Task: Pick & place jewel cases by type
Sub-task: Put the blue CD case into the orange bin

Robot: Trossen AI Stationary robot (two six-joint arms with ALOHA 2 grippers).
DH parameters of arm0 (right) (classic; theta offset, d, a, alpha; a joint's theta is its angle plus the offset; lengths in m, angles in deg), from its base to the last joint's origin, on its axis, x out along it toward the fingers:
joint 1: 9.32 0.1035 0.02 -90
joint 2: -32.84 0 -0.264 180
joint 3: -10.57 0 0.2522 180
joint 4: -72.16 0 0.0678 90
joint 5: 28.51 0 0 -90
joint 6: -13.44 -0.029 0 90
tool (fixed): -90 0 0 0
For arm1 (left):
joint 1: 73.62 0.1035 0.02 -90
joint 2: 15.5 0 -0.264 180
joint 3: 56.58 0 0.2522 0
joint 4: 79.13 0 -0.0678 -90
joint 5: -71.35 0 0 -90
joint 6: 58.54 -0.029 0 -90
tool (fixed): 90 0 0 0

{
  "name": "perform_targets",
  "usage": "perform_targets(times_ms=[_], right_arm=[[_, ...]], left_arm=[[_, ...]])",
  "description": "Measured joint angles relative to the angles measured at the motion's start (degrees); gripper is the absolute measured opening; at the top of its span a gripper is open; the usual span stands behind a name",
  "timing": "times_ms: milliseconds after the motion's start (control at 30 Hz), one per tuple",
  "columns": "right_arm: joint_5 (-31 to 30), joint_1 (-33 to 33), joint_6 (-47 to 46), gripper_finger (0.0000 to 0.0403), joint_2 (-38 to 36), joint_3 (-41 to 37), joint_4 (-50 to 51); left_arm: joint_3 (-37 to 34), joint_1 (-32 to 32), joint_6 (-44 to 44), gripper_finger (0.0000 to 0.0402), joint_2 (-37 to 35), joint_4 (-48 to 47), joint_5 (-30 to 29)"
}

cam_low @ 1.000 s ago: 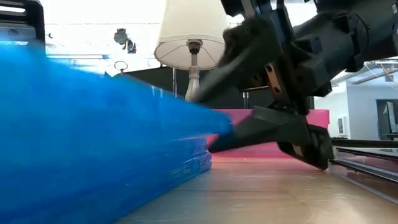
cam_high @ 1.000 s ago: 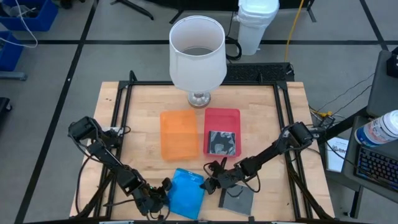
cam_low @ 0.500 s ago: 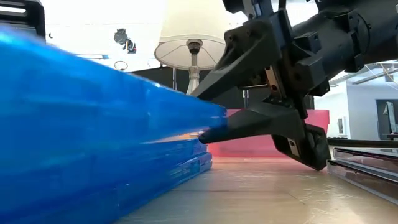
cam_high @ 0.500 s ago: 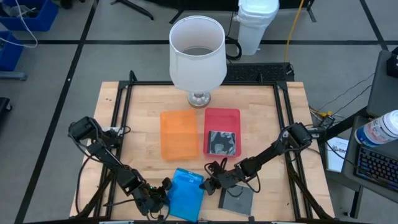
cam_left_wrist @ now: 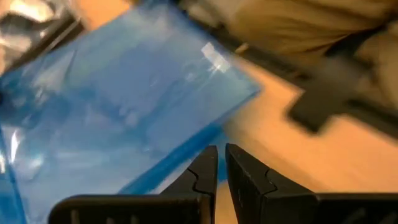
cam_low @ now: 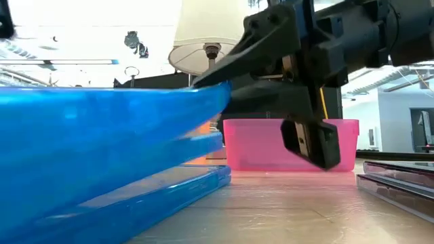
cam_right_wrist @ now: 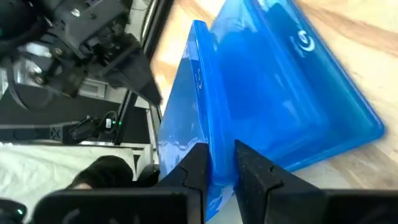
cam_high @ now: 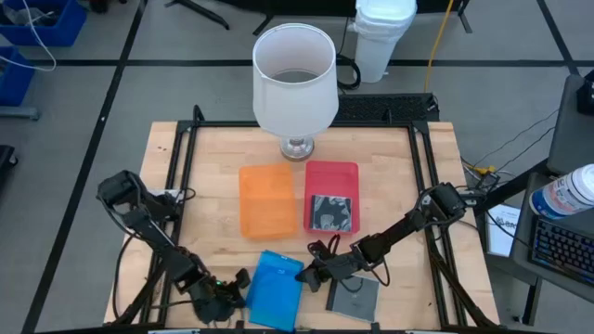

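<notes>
Gripping the top bright blue plastic jewel case (cam_high: pixel 276 289) by its edge, my right gripper (cam_high: pixel 309 273) has it lifted off the blue case beneath (cam_low: pixel 146 203), near the tabletop's (cam_high: pixel 213 190) front edge. My left gripper (cam_high: pixel 234 283), fingers nearly together, holds nothing just beside the stack. One grey case (cam_high: pixel 331 212) lies in the red rectangular tray (cam_high: pixel 331 174); another (cam_high: pixel 355 297) sits on the tabletop.

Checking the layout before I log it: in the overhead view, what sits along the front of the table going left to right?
Left gripper → blue cases → right gripper, shut on the top blue case → grey case.
</notes>
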State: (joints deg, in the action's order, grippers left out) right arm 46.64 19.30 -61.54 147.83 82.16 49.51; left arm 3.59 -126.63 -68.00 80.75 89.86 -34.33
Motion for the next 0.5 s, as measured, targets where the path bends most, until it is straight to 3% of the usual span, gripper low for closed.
perform_targets(times_ms=[267,500], right_arm=[[-2.3,0.0,12.7,0.0039,-6.5,-0.1,0.7],[-4.9,-0.1,23.4,0.0038,-13.0,-0.1,0.6]], left_arm=[[0.0,-8.0,7.1,0.0042,-10.9,-13.1,-8.0],[-1.2,-13.2,11.8,0.0042,-17.5,-18.3,-8.4]])
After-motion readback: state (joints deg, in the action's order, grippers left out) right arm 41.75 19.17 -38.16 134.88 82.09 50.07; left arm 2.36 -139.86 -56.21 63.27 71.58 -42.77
